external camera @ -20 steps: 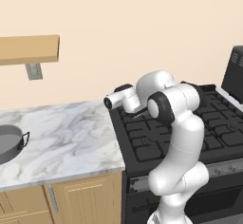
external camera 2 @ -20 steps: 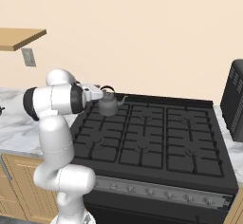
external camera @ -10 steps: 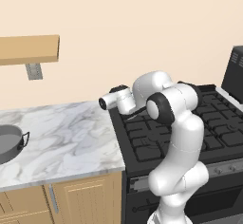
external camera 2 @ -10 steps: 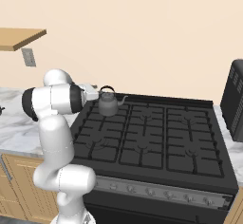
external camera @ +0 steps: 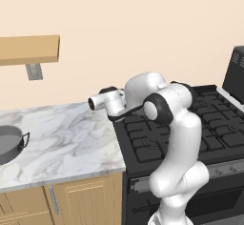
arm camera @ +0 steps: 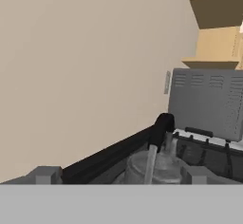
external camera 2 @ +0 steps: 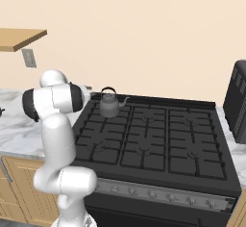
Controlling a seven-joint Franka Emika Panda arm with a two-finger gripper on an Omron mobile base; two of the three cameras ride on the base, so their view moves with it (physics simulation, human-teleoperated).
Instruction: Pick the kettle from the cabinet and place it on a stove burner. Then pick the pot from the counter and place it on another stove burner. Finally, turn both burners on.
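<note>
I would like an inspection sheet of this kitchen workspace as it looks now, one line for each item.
Surface: white marble counter beside a black stove.
Job's things: kettle upright on the back left burner; pot on the counter at the far left; wooden shelf on the wall.
Clutter: dark boxy appliance to the right of the stove.
Pincer: open, holding nothing, fingertips apart on either side of the kettle in the hand view.
Cables: nothing seen.
Surroundings: beige wall, wooden drawers under the counter, a row of knobs on the stove front.
</note>
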